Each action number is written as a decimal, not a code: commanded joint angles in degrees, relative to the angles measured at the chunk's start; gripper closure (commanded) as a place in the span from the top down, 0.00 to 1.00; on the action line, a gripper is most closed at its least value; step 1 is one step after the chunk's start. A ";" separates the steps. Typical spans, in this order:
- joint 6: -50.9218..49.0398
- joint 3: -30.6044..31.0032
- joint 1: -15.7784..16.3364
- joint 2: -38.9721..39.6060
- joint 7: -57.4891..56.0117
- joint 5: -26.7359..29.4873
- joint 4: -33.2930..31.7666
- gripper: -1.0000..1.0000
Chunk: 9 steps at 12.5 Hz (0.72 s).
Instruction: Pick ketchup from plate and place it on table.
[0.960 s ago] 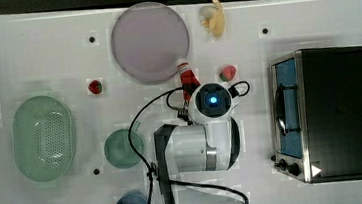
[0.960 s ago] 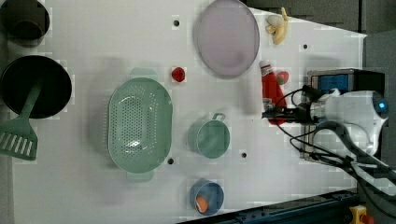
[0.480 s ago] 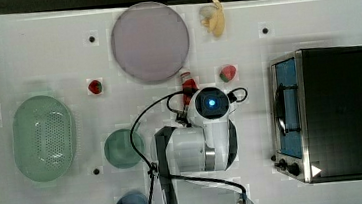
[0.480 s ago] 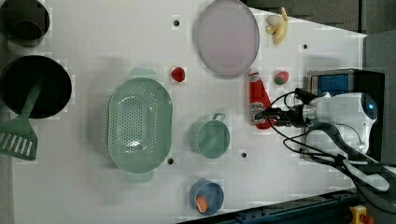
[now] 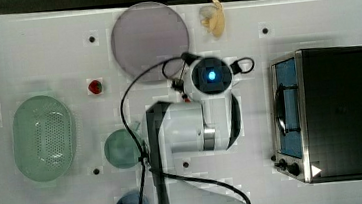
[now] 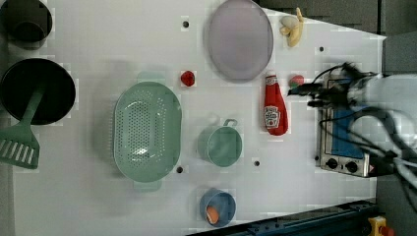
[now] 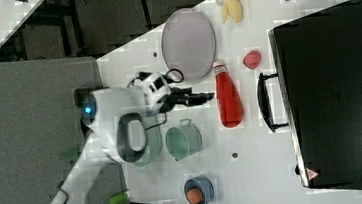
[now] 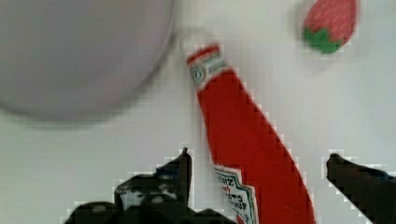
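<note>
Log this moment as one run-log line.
tool: open, above ketchup | ketchup: lying on table, off plate, cap toward plate | step: placed, released

Fruit, kitchenware and a small oven spread around the claw (image 6: 305, 95).

In the left view, a small red strawberry with a green top (image 6: 296, 81) lies just beside the claw, and a peeled yellow banana (image 6: 291, 30) lies above it. A silver toaster oven with a blue window (image 6: 344, 160) sits just below it. Toward the left view's left of the claw come a pale green mug (image 6: 221, 146), a second red strawberry (image 6: 187, 78) and a green oval perforated basket (image 6: 147, 130). Well apart at the far left are a black pan (image 6: 37, 91), a dark pot (image 6: 25, 19) and a green slotted spatula (image 6: 22, 142). A blue bowl (image 6: 223, 201) holding an orange fruit (image 6: 212, 213) sits lower left.
</note>
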 commanded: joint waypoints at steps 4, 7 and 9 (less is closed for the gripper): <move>-21.85 2.33 0.61 -5.02 23.52 0.12 21.26 1.00; -32.45 2.80 0.80 -5.01 23.94 0.11 31.01 1.00; -38.80 2.82 0.83 -5.01 23.94 0.08 35.89 1.00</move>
